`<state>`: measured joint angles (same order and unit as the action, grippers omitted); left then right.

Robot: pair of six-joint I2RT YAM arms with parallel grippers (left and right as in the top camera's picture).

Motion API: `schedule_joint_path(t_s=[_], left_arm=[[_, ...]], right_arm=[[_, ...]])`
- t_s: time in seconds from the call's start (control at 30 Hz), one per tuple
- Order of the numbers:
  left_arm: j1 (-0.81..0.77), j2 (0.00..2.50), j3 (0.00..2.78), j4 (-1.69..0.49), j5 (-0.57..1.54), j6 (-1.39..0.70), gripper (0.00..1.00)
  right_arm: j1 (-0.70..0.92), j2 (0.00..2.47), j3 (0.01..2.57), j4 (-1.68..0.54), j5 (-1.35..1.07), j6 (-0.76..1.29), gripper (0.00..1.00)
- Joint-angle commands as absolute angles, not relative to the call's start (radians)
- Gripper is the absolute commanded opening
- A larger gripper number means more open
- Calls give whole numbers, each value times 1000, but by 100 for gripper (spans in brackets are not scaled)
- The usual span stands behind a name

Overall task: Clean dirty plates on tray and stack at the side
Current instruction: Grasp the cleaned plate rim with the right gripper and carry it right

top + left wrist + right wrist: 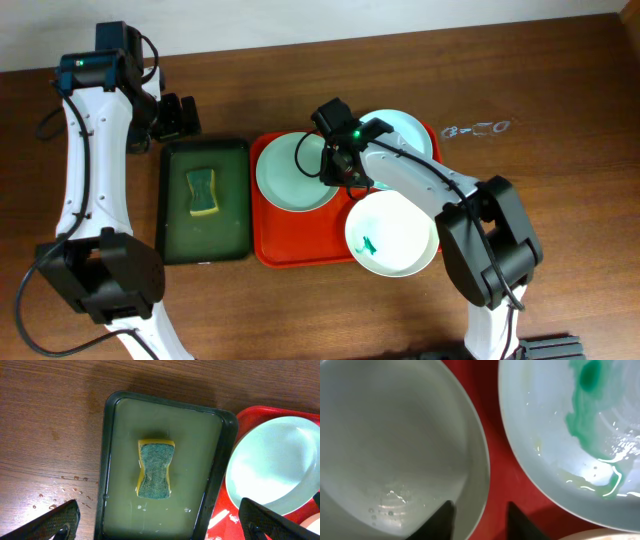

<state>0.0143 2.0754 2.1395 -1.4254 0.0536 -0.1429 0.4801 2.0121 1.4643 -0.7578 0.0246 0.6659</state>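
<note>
The red tray (270,250) holds three white plates. The left plate (290,175) looks clean. The front right plate (400,225) has a teal smear. The back right plate (412,132) is partly hidden by my right arm. My right gripper (337,167) is closing and straddles the left plate's right rim (481,505): one finger is inside the plate, the other over the red tray floor (495,445). A teal-smeared plate (555,425) lies beside it. My left gripper (167,525) is open and empty above the green tray.
A dark green tray (205,240) holding a yellow-green sponge (203,192) stands left of the red tray, touching it. The sponge (156,470) lies in shallow water in the left wrist view. Water drops dot the wood (65,492). Chalk marks (475,128) are at the back right.
</note>
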Motion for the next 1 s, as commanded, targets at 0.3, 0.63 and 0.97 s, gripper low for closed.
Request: schedule_joint_path(t_s=[0.3,0.63,0.97], left_arm=[[14,2064,2148,-1427,64,-141,99],[14,2064,2148,-1427,64,-141,99],[14,2064,2148,-1427,64,-141,99]], right_arm=[[477,2022,1409,-699,54,701,25],[478,2022,1369,-646,31,701,13],[476,1962,1381,-620,-57,688,4]])
